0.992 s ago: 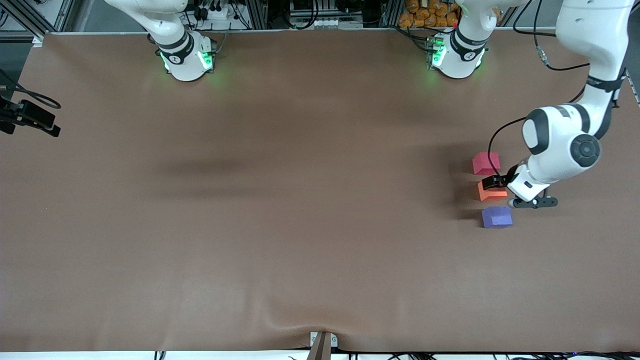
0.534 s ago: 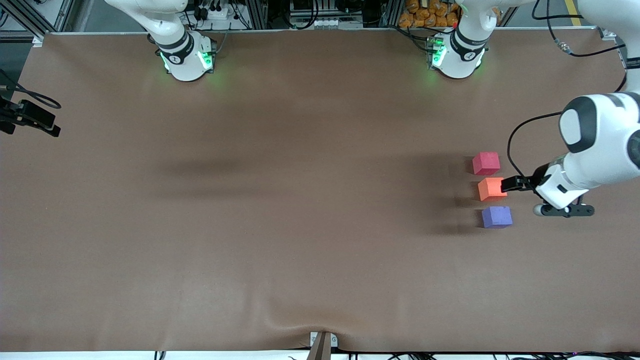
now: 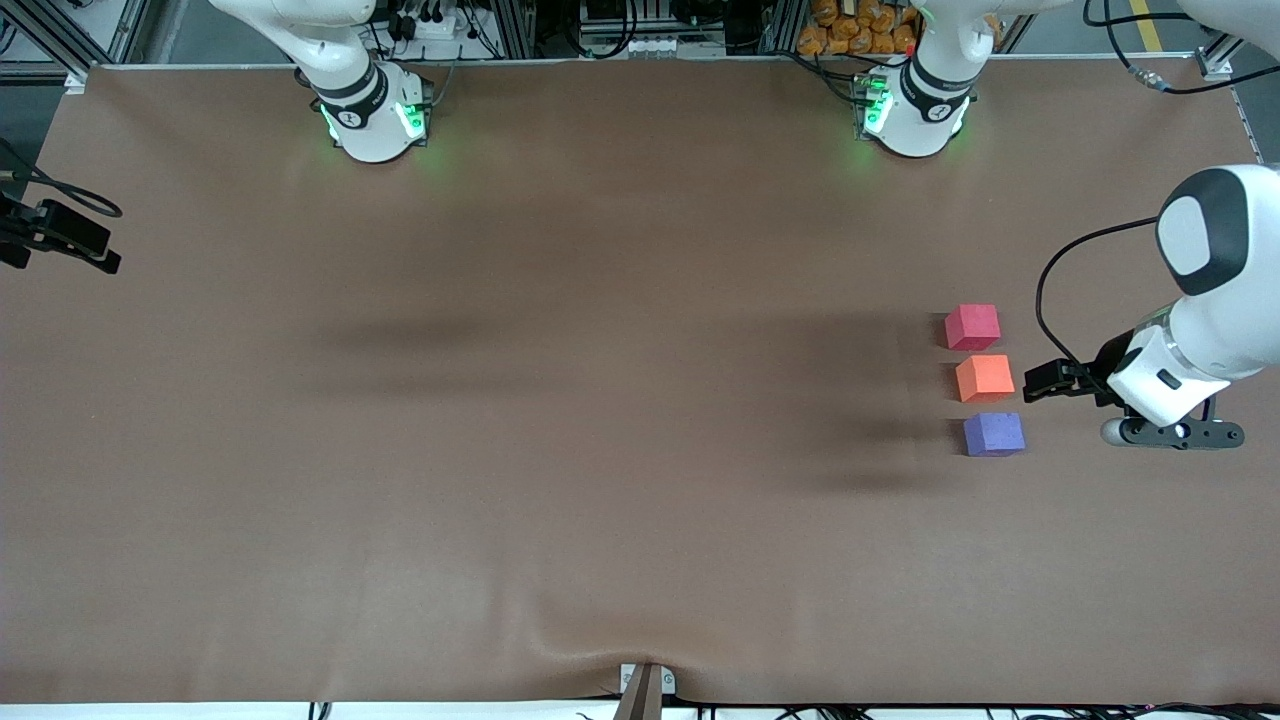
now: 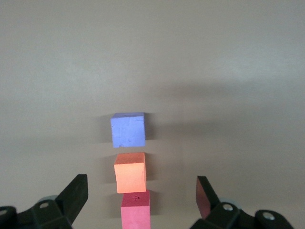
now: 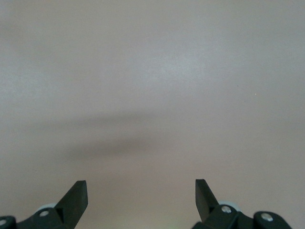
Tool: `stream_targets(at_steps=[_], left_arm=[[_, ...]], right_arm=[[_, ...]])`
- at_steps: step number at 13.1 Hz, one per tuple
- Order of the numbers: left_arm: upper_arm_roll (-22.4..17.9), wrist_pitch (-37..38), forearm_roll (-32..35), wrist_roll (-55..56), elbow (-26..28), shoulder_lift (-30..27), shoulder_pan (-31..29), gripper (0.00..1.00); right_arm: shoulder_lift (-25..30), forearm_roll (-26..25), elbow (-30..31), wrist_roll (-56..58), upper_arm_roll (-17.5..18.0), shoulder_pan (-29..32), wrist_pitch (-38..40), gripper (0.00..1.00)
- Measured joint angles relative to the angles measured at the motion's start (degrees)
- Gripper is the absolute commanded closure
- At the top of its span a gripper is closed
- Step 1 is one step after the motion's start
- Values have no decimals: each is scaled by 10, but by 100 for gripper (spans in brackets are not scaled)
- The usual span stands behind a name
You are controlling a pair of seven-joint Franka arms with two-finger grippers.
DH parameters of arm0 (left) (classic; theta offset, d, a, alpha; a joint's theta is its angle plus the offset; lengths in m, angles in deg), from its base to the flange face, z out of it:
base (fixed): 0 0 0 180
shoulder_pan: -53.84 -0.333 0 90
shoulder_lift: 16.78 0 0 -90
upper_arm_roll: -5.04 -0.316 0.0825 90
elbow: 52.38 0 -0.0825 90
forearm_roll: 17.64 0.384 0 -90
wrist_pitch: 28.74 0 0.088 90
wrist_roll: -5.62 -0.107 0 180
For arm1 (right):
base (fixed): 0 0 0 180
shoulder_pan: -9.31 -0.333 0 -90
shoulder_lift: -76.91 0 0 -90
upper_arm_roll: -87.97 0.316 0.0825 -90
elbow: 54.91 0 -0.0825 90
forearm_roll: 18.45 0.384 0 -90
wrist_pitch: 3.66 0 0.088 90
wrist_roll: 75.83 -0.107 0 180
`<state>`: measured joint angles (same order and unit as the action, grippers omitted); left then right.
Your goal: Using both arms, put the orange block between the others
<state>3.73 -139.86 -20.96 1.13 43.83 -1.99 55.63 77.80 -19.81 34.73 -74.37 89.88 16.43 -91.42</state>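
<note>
The orange block point(image 3: 985, 378) rests on the brown table between the pinkish-red cube point(image 3: 972, 327) and the purple cube point(image 3: 993, 434), the purple one nearest the front camera. Small gaps separate them. My left gripper point(image 3: 1042, 381) hovers beside the orange block, toward the left arm's end of the table, open and empty. Its wrist view shows the purple cube point(image 4: 127, 130), the orange block point(image 4: 130, 172) and the red cube point(image 4: 135, 210) in a line, with the left gripper point(image 4: 141, 185) wide apart around nothing. My right gripper point(image 5: 140, 187) is open over bare table, at the edge of the front view.
My black right gripper point(image 3: 60, 235) sticks in at the right arm's end of the table. A small bracket point(image 3: 645, 685) sits at the table edge nearest the front camera. Both arm bases point(image 3: 370, 110) point(image 3: 915, 105) stand along the farthest edge.
The left gripper has drawn back from over the orange block toward the left arm's end of the table, staying open. The three cubes have not moved.
</note>
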Motion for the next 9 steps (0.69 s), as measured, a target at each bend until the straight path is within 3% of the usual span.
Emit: stream_targets(at_steps=[4,9], left_arm=[[-19,102,8,0,-86,-28,19,0],[-22,212,9,2,-119,-126,20,0]], right_arm=[[0,0,0,0,0,0,0,0],[0,0,0,0,1,0,2,0]])
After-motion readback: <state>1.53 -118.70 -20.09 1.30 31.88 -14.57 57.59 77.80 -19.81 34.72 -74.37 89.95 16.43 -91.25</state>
